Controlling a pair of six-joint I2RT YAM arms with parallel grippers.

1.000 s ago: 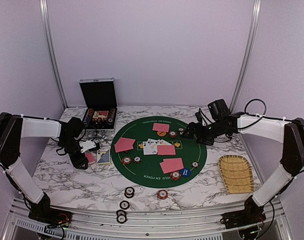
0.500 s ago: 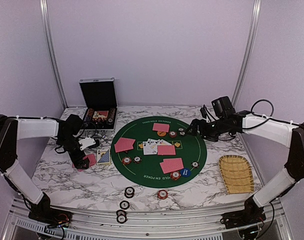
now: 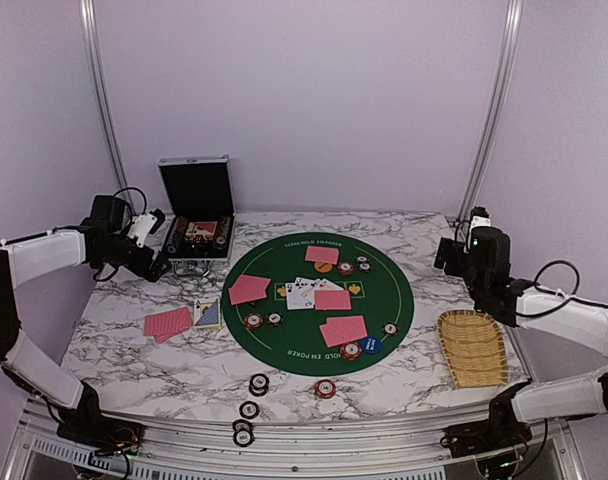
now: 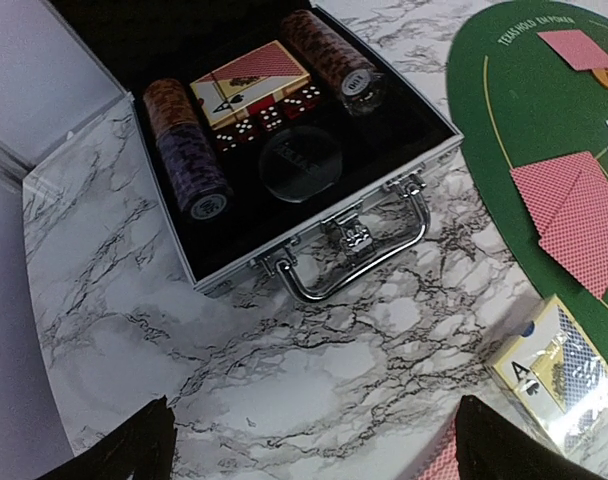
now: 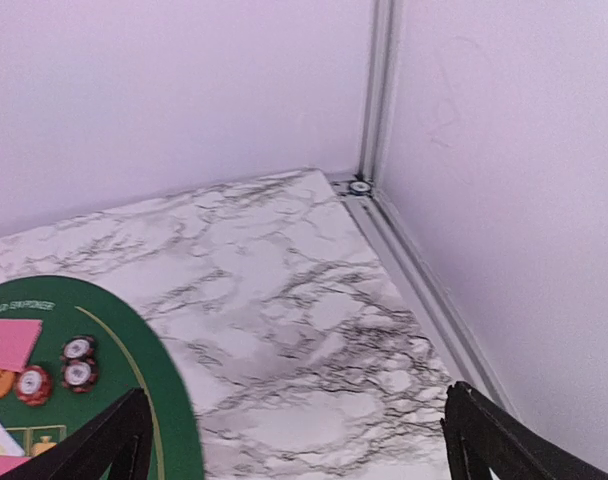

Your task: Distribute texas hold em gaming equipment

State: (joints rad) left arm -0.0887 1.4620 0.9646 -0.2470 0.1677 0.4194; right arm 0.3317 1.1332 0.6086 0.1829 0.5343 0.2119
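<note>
Marble table (image 3: 134, 360): left claw (image 4: 309, 465) and right claw (image 5: 299, 460) both gape empty; case (image 4: 319, 238) dead ahead of left, chips (image 4: 189, 150) likely next.

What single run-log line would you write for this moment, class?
left gripper: open, empty, near open case | right gripper: open, empty, over table | cards, chips: some on green mat

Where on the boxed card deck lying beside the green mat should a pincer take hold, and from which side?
Probably from straight above, closing across the long edges of the boxed card deck. It lies flat on the marble, so only its thin sides offer opposed faces. The pink-backed cards sit close on one long side, leaving little finger room.
</note>
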